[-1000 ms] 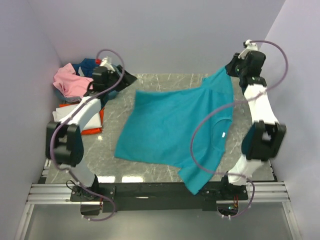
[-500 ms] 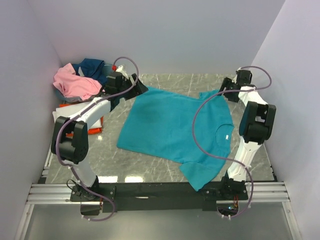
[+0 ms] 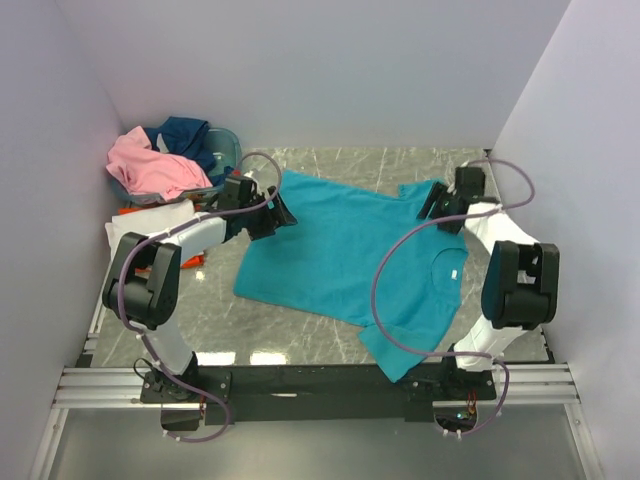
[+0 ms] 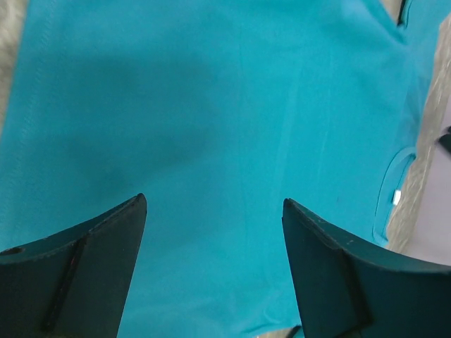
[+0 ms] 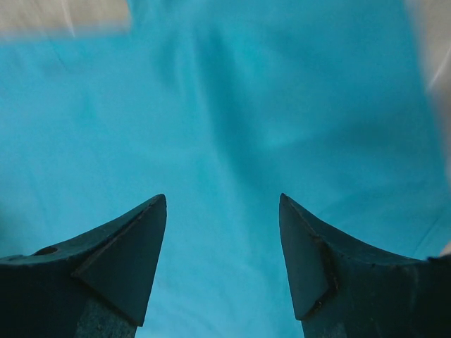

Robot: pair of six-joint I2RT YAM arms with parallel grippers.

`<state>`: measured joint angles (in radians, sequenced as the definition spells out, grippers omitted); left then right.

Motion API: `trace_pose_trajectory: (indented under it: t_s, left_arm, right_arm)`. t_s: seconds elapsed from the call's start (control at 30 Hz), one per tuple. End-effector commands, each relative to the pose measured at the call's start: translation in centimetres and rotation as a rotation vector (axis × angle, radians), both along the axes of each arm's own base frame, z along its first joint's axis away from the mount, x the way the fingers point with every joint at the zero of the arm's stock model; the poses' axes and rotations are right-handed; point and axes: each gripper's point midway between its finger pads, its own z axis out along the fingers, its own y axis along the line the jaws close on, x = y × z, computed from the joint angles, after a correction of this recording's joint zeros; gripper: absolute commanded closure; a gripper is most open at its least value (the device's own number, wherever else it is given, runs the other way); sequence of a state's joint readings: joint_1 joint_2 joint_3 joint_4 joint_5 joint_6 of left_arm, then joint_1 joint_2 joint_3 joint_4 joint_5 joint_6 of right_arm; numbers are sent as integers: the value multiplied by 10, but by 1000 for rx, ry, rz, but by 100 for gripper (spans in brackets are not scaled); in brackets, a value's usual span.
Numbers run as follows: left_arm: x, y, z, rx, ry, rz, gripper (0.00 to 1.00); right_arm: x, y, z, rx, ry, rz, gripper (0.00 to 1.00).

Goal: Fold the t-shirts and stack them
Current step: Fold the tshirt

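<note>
Dropped from mid-air, the teal t-shirt (image 3: pixel 350 250) is laid flat on the table (image 3: pixel 300 325); left gripper (image 4: pixel 211 204) and right gripper (image 5: pixel 222 201) are spread above it. Folding is not begun; other t-shirts (image 3: pixel 150 170) are piled left.

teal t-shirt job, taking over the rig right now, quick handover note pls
Left gripper open, empty, above the far hem corner of the teal t-shirt.
Right gripper open, empty, above its far sleeve.
Teal t-shirt lies spread on the table, not folded.
Pink t-shirt and navy t-shirt heaped at the basket, far left; white t-shirt on orange t-shirt beside it.
Left: fold teal, then pink and navy, stack all.
</note>
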<state>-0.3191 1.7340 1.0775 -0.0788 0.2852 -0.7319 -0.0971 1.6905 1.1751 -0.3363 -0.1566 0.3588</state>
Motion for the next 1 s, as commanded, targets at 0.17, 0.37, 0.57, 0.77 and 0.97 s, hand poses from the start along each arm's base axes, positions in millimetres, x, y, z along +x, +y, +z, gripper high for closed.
trace_pose_trajectory:
  t_s: [0.17,0.37,0.57,0.77,0.97]
  left_arm:
    - [-3,-9,-1,-9,-11,-46,17]
    - [3,-8,-10,11,-2,-26,19]
    - [14,9,-23,138,33,34,19]
    - [22,17,-41,227,71,43,19]
    - [23,16,-59,240,109,34,18]
  right_arm:
    - [-58,47,-23,13,50,-3,28]
    - [-74,39,-32,-24,85,-26,28]
    - [-77,33,-43,-45,147,-60,27]
    - [-78,35,-55,-23,191,-93,27]
    - [-80,27,-65,-42,229,-126,25]
